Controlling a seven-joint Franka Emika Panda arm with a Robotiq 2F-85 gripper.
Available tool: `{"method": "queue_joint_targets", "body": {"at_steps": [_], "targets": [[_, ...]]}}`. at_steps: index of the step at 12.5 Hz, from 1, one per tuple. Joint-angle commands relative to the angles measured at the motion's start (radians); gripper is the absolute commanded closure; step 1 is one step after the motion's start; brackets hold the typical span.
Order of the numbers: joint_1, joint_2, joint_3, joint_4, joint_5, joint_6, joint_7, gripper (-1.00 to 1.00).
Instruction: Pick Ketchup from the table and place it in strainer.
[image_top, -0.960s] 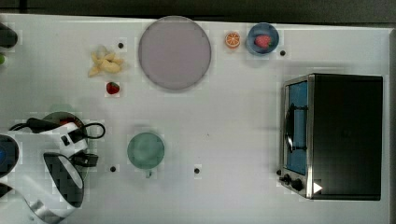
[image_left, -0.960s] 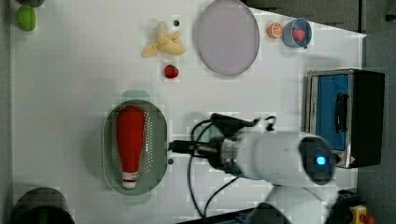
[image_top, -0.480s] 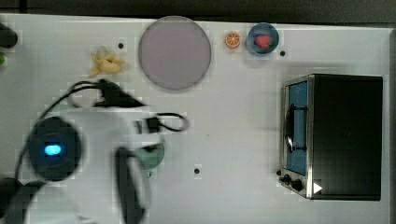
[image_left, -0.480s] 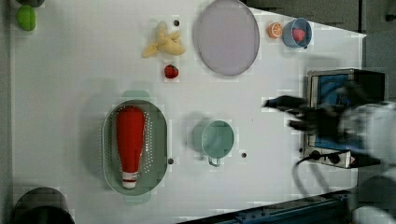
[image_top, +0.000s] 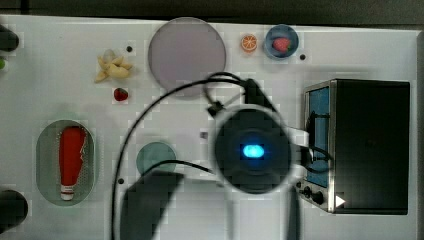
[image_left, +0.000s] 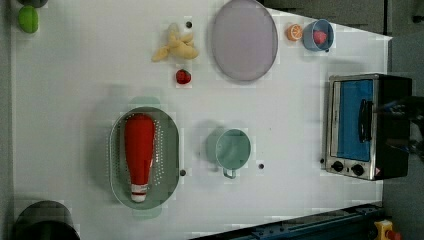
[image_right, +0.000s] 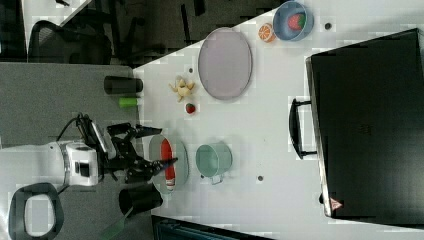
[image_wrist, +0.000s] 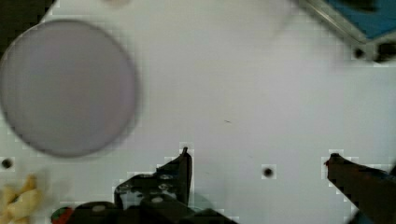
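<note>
The red Ketchup (image_left: 139, 152) lies lengthwise inside the mint-green strainer (image_left: 170, 150), cap toward the left view's bottom. The top view has the Ketchup (image_top: 72, 159) in the strainer (image_top: 44, 160) at its left, with my arm's round body (image_top: 252, 150) over the table's middle. In the wrist view my gripper (image_wrist: 259, 159) is open with nothing between its fingers (image_wrist: 184, 161), above bare white table. In the right view the open gripper (image_right: 161, 146) stands by the strainer (image_right: 182, 162), free of the Ketchup (image_right: 167, 155).
A green cup (image_left: 232, 148) stands beside the strainer. A round grey plate (image_top: 186, 55), banana pieces (image_top: 112, 67), a strawberry (image_top: 120, 94), an orange slice (image_top: 248, 43) and a blue bowl (image_top: 281, 42) lie along the far side. A toaster oven (image_top: 367, 145) fills the top view's right.
My arm has swung from over the strainer toward the top view's right, now over the table's middle. The Ketchup has stayed in the strainer. The gripper has stayed open.
</note>
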Motion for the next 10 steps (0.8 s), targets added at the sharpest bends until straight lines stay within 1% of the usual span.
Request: {"method": "queue_joint_targets", "body": {"at_steps": [1, 2, 4, 7, 10], "targets": [[0.020, -0.014, 0.036, 0.111, 0.024, -0.141, 0.040, -1.00], [0.020, -0.014, 0.038, 0.139, 0.029, -0.198, 0.040, -1.00], [0.020, -0.013, 0.033, 0.168, 0.033, -0.207, 0.040, -1.00], [0.020, -0.013, 0.021, 0.171, 0.036, -0.201, 0.022, -1.00], [0.020, -0.014, 0.019, 0.173, 0.065, -0.216, 0.005, -1.00]]}}
